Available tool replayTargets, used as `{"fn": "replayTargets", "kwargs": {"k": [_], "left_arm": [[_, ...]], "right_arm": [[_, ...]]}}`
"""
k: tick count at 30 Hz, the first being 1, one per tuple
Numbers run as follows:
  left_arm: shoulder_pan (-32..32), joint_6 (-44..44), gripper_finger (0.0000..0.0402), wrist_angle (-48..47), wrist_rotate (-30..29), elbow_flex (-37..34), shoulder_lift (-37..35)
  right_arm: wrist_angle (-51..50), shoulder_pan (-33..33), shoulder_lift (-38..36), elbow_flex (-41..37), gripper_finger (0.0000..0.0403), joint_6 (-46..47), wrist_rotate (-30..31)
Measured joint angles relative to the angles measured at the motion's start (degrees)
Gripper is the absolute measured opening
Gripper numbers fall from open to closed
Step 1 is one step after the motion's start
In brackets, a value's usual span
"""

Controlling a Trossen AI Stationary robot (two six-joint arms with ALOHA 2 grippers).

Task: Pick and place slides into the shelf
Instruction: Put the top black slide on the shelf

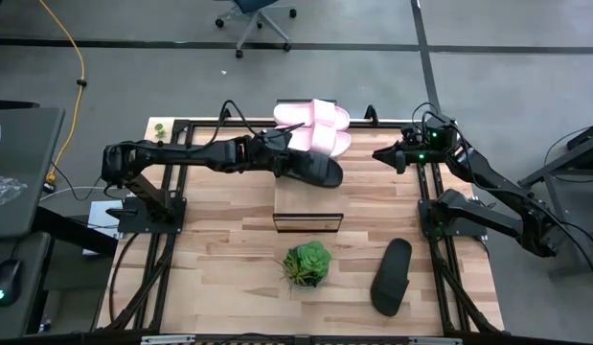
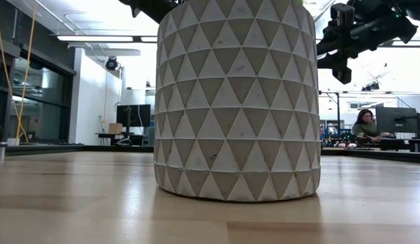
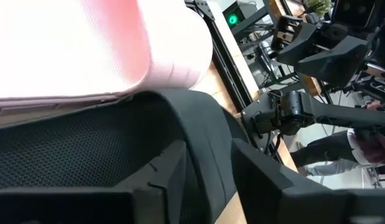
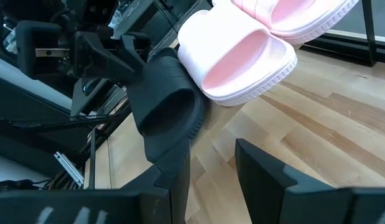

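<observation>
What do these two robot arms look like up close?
Both the left arm and the right arm are dark, jointed and angular, trailing black cables. A small green light glows on the right arm. Each ends in two flat black fingers.

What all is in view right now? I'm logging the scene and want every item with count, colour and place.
pink slides: two, pale pink, on the shelf's far end
black slide: one, black, on the shelf beside the pink pair
second black slide: one, black, near right of the tabletop
shelf: one, light wood, table centre
plant: one, green, in front of the shelf
pot: one, pale, triangle-patterned, holding the plant
left pincer: at the black slide on the shelf
right pincer: open, far right, holding nothing
</observation>
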Motion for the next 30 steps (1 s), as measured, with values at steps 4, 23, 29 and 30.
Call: {"fn": "replayTargets", "kwargs": {"k": [4,23,29,30], "left_arm": [[0.0,0.0,0.0140,0.5,0.4,0.0,0.0],[0.0,2.1,0.0142,1.9,2.3,0.0,0.0],[0.0,1.7,0.0138,2.7,2.2,0.0,0.0],[0.0,1.7,0.0138,2.6,2.1,0.0,0.0]], "right_arm": [[0.0,0.0,0.0,0.0,0.0117,0.0,0.0],[-0.1,0.0,0.0,0.0,0.0117,0.0,0.1],[-0.1,0.0,0.0,0.0,0.0117,0.0,0.2],[-0.1,0.0,0.0,0.0,0.0117,-0.1,0.2]]}}
